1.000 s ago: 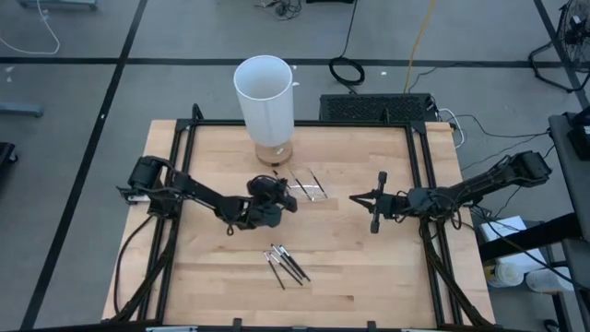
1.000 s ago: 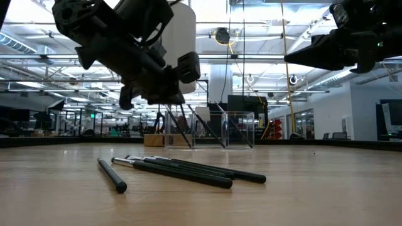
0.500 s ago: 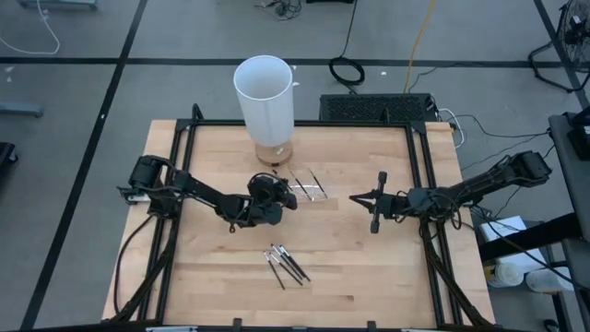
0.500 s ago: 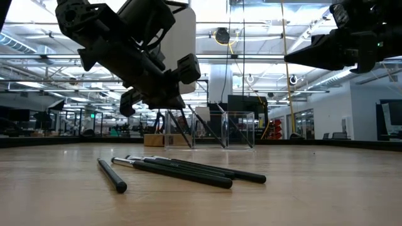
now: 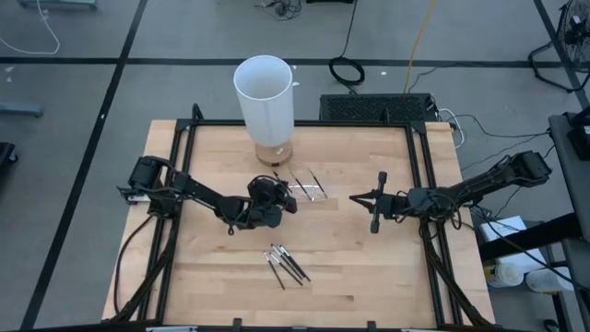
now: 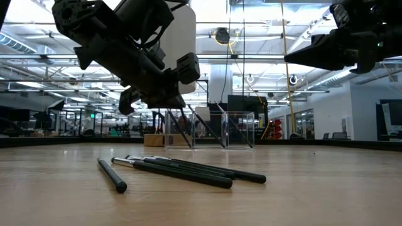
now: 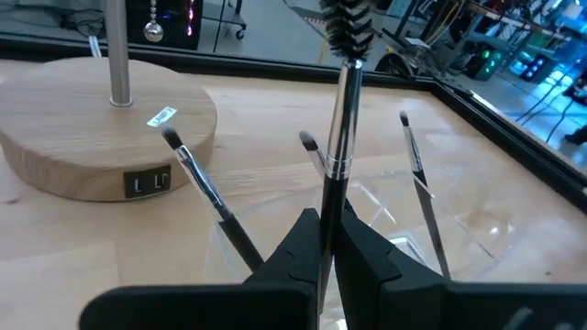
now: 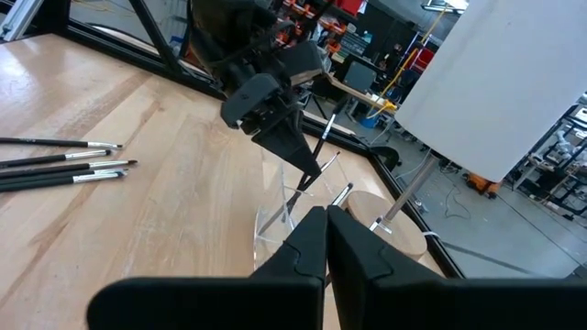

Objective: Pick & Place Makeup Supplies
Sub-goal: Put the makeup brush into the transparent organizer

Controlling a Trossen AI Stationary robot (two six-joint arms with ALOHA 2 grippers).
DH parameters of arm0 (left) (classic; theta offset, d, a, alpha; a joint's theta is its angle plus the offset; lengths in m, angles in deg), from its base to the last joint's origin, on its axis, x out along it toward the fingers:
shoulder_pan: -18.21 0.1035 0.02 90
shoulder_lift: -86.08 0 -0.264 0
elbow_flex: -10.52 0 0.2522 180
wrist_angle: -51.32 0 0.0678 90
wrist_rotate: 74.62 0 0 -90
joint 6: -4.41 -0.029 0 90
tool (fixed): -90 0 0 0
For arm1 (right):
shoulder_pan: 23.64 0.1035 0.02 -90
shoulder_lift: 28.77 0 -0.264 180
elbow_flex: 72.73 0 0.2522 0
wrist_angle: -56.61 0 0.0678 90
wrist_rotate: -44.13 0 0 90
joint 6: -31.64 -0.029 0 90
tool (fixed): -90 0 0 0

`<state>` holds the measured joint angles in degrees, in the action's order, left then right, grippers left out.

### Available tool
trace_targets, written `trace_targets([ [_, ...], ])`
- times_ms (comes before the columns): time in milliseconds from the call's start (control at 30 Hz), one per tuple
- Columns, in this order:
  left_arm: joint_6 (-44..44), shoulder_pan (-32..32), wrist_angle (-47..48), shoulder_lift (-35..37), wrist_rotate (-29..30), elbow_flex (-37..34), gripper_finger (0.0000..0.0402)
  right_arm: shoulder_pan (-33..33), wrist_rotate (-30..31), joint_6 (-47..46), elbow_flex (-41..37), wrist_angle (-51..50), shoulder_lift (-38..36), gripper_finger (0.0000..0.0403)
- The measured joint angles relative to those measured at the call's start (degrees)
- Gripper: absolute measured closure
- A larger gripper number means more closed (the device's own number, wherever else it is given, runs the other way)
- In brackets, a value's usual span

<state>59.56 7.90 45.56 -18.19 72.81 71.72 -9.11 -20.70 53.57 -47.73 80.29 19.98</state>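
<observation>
1. Your left gripper hangs above the clear tray, its fingers pinched on a spoolie brush.
2. Your right gripper waits closed and empty to the tray's right.
3. Three brushes lean in the tray.
4. Four loose brushes lie nearer the front edge.

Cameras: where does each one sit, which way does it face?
High: overhead, straight down; both arms, table.
Low: tabletop level, facing the room; loose brushes in front, arms above.
Left wrist: past left end effector, shut on a brush, toward clear tray.
Right wrist: past right end effector, toward left arm.
Shared: both wrist views show the lamp base.
</observation>
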Motion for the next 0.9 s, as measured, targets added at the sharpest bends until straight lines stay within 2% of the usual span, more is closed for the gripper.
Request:
trace_targets([
  [300, -2.6, 0.0, -0.2, 0.0, -0.3, 0.0, 0.0385, 0.0, 0.0, 0.2, 0.0, 0.0, 0.0, 0.0403],
  [467, -3.8, 0.0, -0.7, 0.0, -0.4, 0.0, 0.0340, -0.1, -0.1, 0.3, 0.0, -0.5, 0.0, 0.0403],
  [600, -4.4, 0.0, -0.8, 0.0, -0.5, 0.0, 0.0327, -1.3, -1.0, 0.0, 0.0, -0.9, 0.0, 0.0403],
  [733, -4.5, -0.1, -0.8, 0.0, -0.5, 0.0, 0.0337, -2.9, -5.6, -1.0, 0.0, -1.0, 0.0, 0.0403],
  [900, -9.2, -1.1, -1.1, 1.2, -0.2, -0.1, 0.0366, -4.3, -6.0, -2.2, 0.0, -1.2, 0.0, 0.0403],
])
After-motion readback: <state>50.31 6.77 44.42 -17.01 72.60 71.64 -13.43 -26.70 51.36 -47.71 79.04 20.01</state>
